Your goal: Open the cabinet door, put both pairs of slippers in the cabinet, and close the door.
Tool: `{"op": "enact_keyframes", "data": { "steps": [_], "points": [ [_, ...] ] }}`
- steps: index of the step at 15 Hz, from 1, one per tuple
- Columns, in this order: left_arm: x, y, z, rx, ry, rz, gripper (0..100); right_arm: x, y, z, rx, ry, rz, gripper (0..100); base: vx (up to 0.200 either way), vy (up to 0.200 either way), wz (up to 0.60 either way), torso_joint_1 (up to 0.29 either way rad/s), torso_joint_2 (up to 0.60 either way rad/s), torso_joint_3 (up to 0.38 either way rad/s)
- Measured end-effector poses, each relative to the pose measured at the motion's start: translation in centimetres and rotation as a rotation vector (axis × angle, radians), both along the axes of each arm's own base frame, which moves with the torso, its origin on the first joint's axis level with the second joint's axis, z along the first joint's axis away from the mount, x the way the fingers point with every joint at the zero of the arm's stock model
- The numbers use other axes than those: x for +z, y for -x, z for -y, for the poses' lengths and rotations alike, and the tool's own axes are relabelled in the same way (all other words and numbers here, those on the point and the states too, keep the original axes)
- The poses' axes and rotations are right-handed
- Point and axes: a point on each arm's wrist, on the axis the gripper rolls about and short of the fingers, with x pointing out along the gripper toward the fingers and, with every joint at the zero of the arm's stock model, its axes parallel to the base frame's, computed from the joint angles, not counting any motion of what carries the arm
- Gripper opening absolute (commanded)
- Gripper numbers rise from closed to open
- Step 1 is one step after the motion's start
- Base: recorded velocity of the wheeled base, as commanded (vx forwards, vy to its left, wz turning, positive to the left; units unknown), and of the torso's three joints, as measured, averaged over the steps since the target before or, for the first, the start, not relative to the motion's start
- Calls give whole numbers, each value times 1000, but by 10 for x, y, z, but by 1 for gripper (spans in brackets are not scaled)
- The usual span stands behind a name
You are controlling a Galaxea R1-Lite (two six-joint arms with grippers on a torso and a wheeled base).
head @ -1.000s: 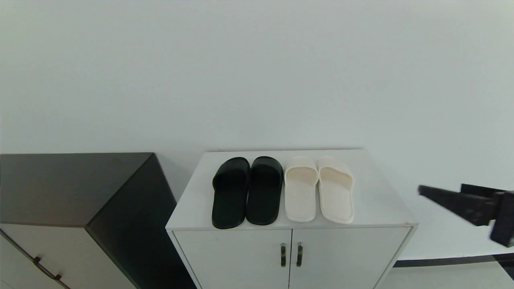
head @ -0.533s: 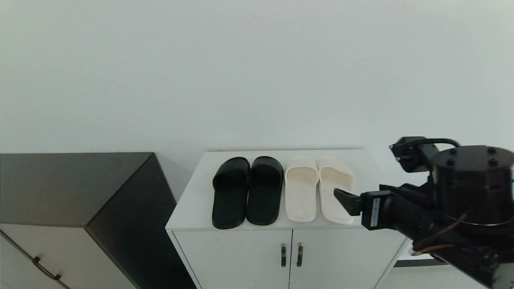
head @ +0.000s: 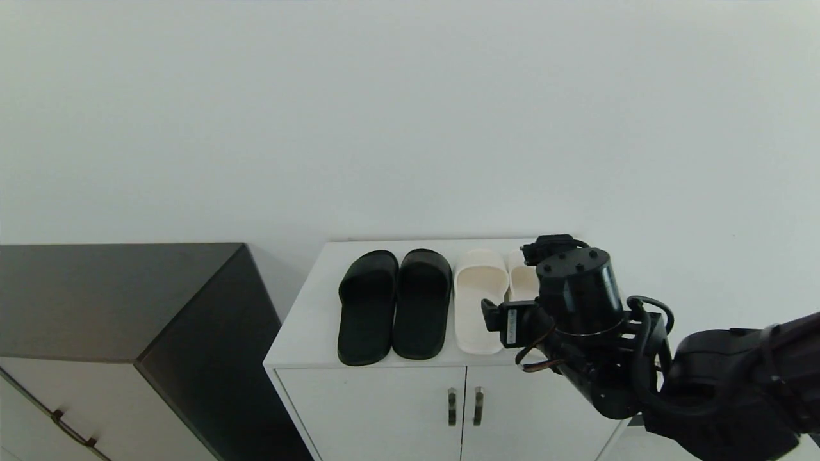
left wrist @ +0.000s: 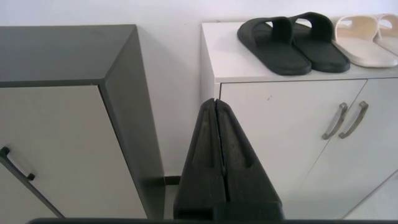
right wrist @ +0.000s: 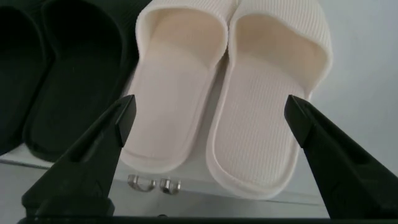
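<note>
A white cabinet [head: 307, 320] stands against the wall with both doors shut, its two handles [head: 464, 406] side by side at the middle. On its top lie a black pair of slippers [head: 392, 304] and, to their right, a white pair of slippers [head: 479, 301]. My right gripper [right wrist: 210, 118] hangs open just above the white pair [right wrist: 227, 106], its fingers [right wrist: 118, 121] spread about as wide as one slipper. In the head view the right arm covers most of the right white slipper. My left gripper [left wrist: 216, 109] is shut on nothing, low in front of the cabinet's left door [left wrist: 280, 137].
A dark-topped cabinet [head: 122, 301] with a drawer handle [head: 73, 432] stands to the left of the white one, with a narrow gap between them. A plain white wall rises right behind both.
My right arm has swung in from the right edge of the head view to above the white slippers on the cabinet top. Slippers and doors have not moved.
</note>
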Motion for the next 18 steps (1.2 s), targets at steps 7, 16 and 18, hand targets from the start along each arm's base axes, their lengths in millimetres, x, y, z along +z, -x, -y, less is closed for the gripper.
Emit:
{"op": "enact_keyframes", "data": {
  "steps": [7, 16, 18],
  "points": [
    [0, 0, 0, 0, 0, 0, 0, -22, -36, -21, -69, 9, 23, 100, 0, 0, 0, 0, 0, 0],
    [0, 0, 0, 0, 0, 0, 0, -31, -79, -22, -134, 17, 55, 100, 0, 0, 0, 0, 0, 0],
    [0, 0, 0, 0, 0, 0, 0, -36, -83, -24, -136, 22, 50, 100, 0, 0, 0, 0, 0, 0]
  ]
}}
